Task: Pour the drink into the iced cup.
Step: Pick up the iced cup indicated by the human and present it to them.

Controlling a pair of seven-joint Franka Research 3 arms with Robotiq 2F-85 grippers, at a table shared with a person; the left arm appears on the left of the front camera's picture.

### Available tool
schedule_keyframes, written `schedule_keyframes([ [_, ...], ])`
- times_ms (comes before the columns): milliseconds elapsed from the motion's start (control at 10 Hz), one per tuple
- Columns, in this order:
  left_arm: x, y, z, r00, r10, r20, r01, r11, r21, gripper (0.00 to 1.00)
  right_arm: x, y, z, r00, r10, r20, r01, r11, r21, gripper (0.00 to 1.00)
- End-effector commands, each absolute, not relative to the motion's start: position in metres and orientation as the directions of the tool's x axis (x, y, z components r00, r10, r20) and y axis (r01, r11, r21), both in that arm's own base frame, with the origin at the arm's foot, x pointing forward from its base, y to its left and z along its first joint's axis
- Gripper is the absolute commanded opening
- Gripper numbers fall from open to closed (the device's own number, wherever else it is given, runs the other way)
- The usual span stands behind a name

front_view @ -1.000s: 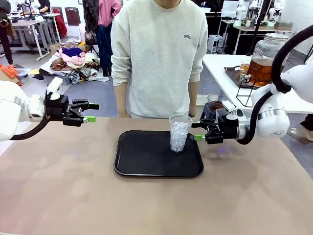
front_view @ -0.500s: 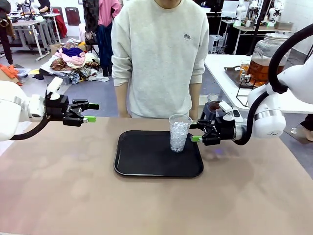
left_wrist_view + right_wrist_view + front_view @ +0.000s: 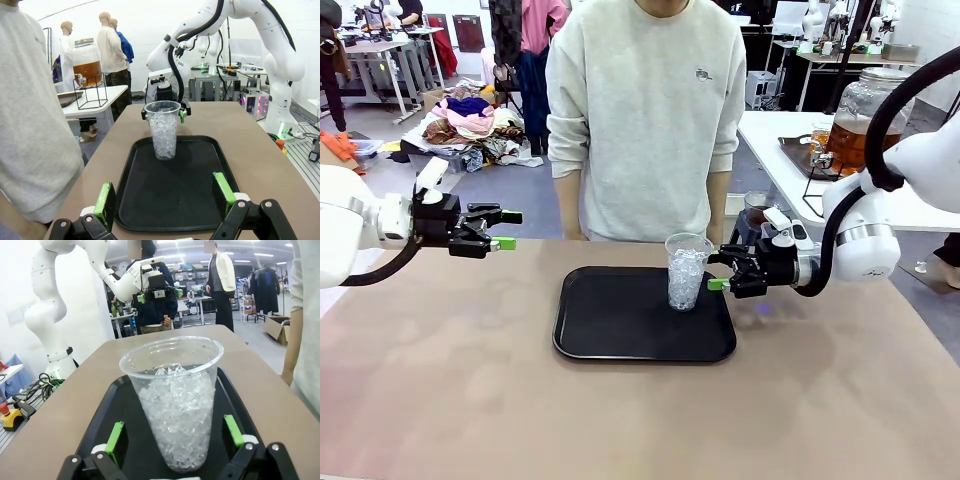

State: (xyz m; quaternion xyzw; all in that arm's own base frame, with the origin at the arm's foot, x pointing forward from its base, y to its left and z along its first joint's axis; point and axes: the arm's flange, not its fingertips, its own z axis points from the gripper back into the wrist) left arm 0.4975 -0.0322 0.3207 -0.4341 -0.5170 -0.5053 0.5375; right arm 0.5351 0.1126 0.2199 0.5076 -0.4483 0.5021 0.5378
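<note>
A clear plastic cup (image 3: 687, 272) packed with ice stands upright on the right part of a black tray (image 3: 610, 335). My right gripper (image 3: 717, 270) is open just right of the cup, level with its middle. In the right wrist view the cup (image 3: 175, 400) looms between my green pads (image 3: 115, 438), which stand apart from its wall. My left gripper (image 3: 508, 230) hangs open and empty above the table's left side. The amber drink (image 3: 860, 140) sits in a glass dispenser jar on a white side table at the back right, and the drink (image 3: 87, 71) is also in the left wrist view.
A person in a light sweatshirt (image 3: 645, 120) stands at the far edge, just behind the tray. The dispenser rests on a black wire stand (image 3: 825, 190). Bare brown tabletop (image 3: 470, 380) surrounds the tray at the front and left.
My right gripper has slid left, closing in on the cup's right side. The left arm, the cup and the tray have stayed put.
</note>
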Motion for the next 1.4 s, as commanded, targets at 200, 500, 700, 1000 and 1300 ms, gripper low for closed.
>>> schedule_keyframes([
  [200,0.498,-0.033,0.322,-0.048,-0.087,0.995,0.991,0.12,0.058,1.0,0.538,0.126,0.217,0.055,0.078,0.995,-0.998,0.018,0.054,1.0],
  [500,0.498,-0.033,0.322,-0.048,-0.087,0.995,0.991,0.12,0.058,1.0,0.538,0.135,0.215,0.056,0.086,0.995,-0.998,0.017,0.055,1.0],
  [700,0.498,-0.033,0.322,-0.048,-0.087,0.995,0.991,0.12,0.058,1.0,0.539,0.14,0.213,0.063,0.087,0.994,-0.998,0.026,0.061,1.0],
  [1000,0.498,-0.033,0.322,-0.048,-0.087,0.995,0.991,0.12,0.058,1.0,0.539,0.148,0.21,0.077,0.078,0.994,-0.997,0.029,0.075,1.0],
  [1300,0.498,-0.033,0.322,-0.048,-0.087,0.995,0.991,0.12,0.058,1.0,0.54,0.156,0.209,0.083,0.079,0.993,-0.996,0.036,0.08,1.0],
])
